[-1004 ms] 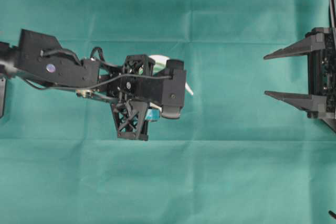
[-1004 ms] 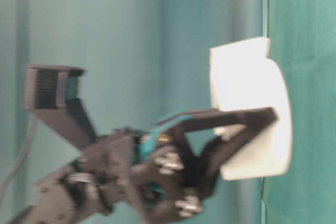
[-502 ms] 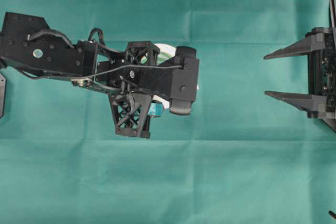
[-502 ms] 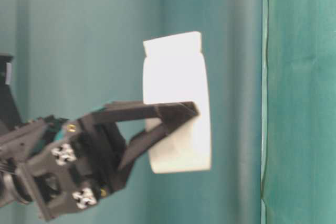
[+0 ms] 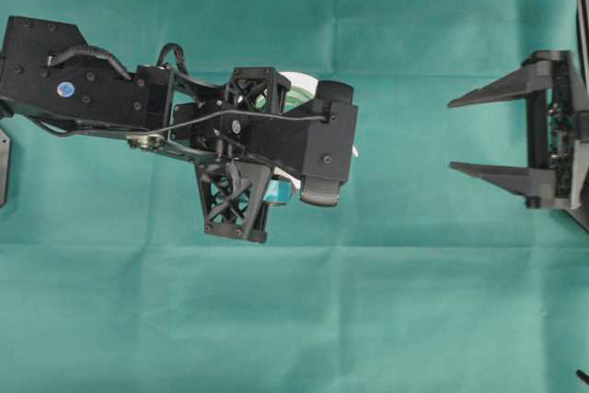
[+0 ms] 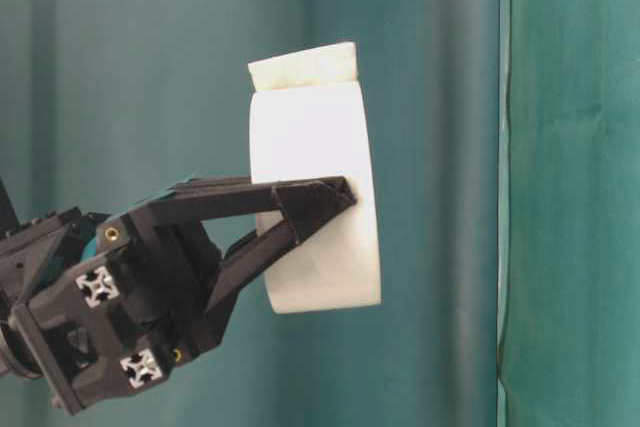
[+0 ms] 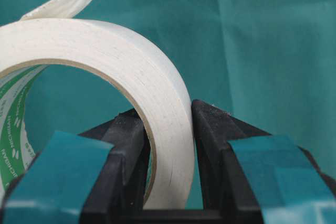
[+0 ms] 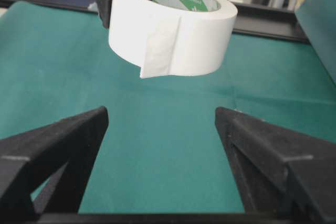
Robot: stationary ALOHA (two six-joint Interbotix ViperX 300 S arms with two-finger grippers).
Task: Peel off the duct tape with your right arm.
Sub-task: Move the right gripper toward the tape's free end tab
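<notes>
the left black gripper [image 6: 335,192] pinches the wall of the white ring-shaped duct tape roll [image 8: 173,30] above the green-draped bench [image 5: 294,319], while the right black gripper [image 5: 469,132], spread wide, risks missing the short loose flap [image 8: 157,59].

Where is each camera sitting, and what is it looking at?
Overhead: high above, looking straight down at the green cloth; both arms show, the left tool and the open right tool.
Table-level: low, side-on, the left tool pinching the duct tape up in the air.
Left wrist: on the left arm, looking along its fingers clamping the roll's wall.
Right wrist: on the right arm, between its own open fingers, facing the roll.
All four see the roll.
</notes>
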